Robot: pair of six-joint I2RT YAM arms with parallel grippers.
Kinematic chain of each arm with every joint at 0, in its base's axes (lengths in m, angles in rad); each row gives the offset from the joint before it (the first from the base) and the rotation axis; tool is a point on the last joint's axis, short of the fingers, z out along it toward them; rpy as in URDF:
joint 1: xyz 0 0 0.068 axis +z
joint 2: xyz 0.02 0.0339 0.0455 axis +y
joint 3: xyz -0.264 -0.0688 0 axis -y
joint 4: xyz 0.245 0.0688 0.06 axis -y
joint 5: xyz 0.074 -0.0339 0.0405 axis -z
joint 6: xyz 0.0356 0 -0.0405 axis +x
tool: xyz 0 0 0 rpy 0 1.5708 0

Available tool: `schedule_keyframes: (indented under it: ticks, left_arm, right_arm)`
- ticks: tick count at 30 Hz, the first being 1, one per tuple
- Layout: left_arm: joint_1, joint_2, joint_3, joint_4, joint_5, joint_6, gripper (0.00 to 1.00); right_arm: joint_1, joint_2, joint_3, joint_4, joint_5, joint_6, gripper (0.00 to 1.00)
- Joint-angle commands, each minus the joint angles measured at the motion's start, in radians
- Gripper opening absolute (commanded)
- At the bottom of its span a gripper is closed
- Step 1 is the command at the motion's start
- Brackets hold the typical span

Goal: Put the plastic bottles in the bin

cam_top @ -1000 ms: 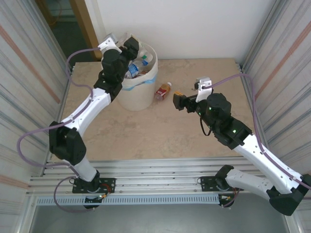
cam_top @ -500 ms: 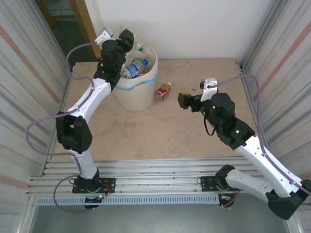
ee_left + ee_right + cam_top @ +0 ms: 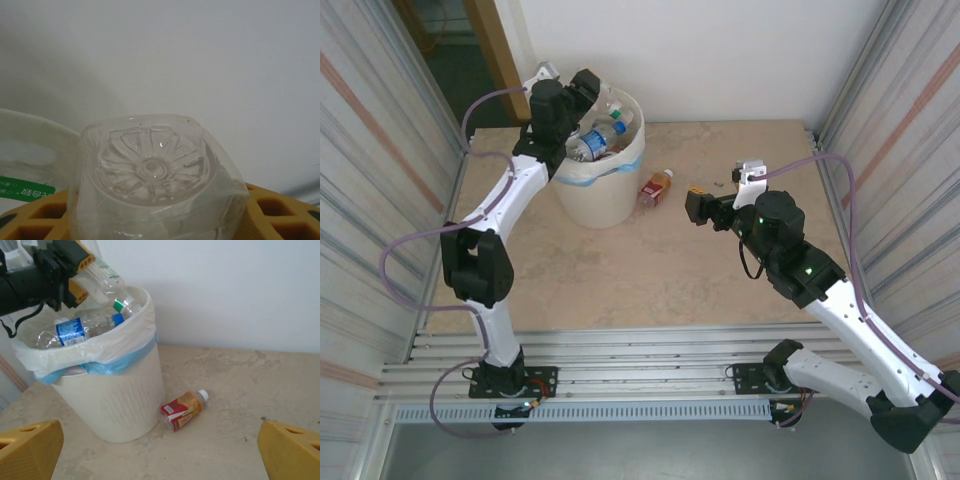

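Observation:
The cream-white bin (image 3: 605, 195) with a blue band stands at the back left and holds several bottles, a blue-labelled one (image 3: 80, 329) on top. My left gripper (image 3: 585, 88) hangs over the bin's far left rim, shut on a clear bottle (image 3: 102, 277) with a green label that slants down into the bin. In the left wrist view that bottle's ribbed base (image 3: 150, 167) sits between the yellow fingers (image 3: 280, 207). A brown bottle (image 3: 657, 186) with a red and orange label and a white cap lies on the table against the bin's right side. My right gripper (image 3: 698, 205) is open and empty, right of it.
The bin (image 3: 115, 400) has a pale bag folded over its rim. Metal-ribbed walls close in the left and right sides, and a white wall stands behind. The beige tabletop (image 3: 650, 270) lies bare in front of the bin and the arms.
My left gripper has come down a little and shifted toward the bin's back rim with the clear bottle. The right gripper has drawn slightly to the right, away from the brown bottle.

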Motion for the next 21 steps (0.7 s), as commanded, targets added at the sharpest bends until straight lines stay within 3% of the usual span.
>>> schedule_keyframes:
  ticks: [1,3,8,13,17,21]
  left_arm:
    - [0.015,0.016,0.044,-0.025,0.048,-0.011,0.33]
    - [0.02,0.021,0.049,-0.031,0.064,-0.012,0.38]
    - [0.024,0.001,0.037,-0.044,0.054,0.011,0.63]
    - [0.024,-0.045,0.034,-0.076,0.007,0.063,0.79]
    - [0.025,-0.09,0.012,-0.097,-0.045,0.095,0.8]
    - [0.025,-0.134,-0.016,-0.098,-0.092,0.131,0.72]
  right_arm:
    - [-0.006,-0.004,-0.008,0.015,-0.007,0.016,0.98]
    - [-0.006,-0.001,-0.006,0.013,-0.009,0.015,0.98]
    - [-0.006,0.003,-0.007,0.012,-0.012,0.015,0.98]
    - [-0.006,0.008,-0.004,0.015,-0.017,0.016,0.98]
    - [-0.006,0.008,-0.002,0.019,-0.018,0.018,0.98]
    - [-0.006,0.008,-0.002,0.021,-0.023,0.022,0.98]
